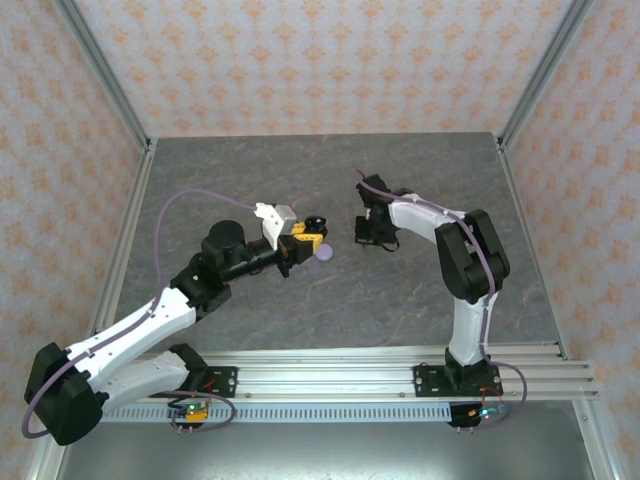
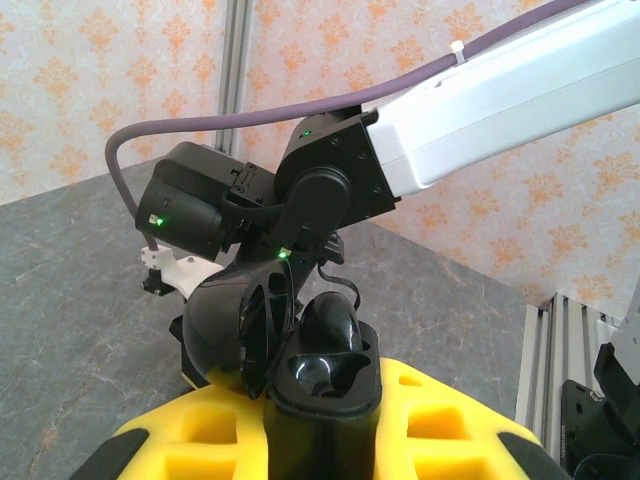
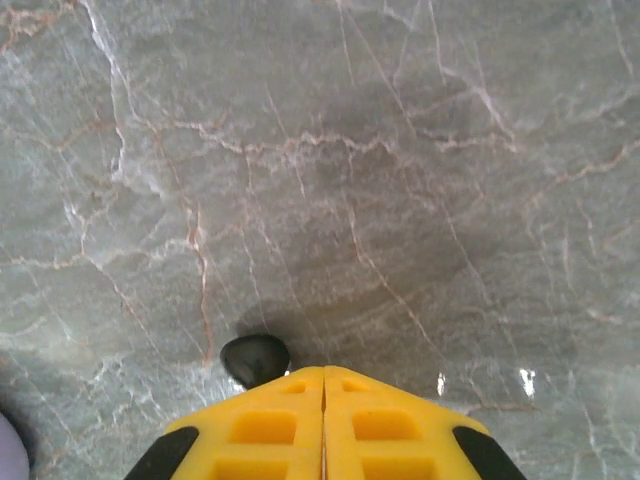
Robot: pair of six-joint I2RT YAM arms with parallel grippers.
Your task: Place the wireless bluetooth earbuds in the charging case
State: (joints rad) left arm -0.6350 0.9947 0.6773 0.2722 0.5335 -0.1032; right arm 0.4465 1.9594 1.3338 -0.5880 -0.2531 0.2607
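My left gripper [image 2: 325, 440] is shut on a black charging case [image 2: 325, 395] and holds it upright above the table, lid [image 2: 232, 335] swung open to the left. One black earbud [image 2: 338, 322] stands in the far well; the near well [image 2: 312, 375] is empty. In the top view the left gripper [image 1: 302, 237] carries the case [image 1: 314, 222] at mid-table. My right gripper [image 3: 322, 375] is shut, its yellow fingers [image 3: 270, 425] pressed together just above the stone surface. A black earbud [image 3: 254, 357] lies at the left fingertip, partly hidden under it and off the seam. The right gripper [image 1: 374, 238] points down at the table.
A pale lilac round case [image 1: 322, 252] lies on the table just below the left gripper; its edge shows as a lilac corner [image 3: 8, 445] in the right wrist view. The right arm's black wrist [image 2: 205, 212] sits close behind the held case. Metal frame posts border the grey table [image 1: 430, 290].
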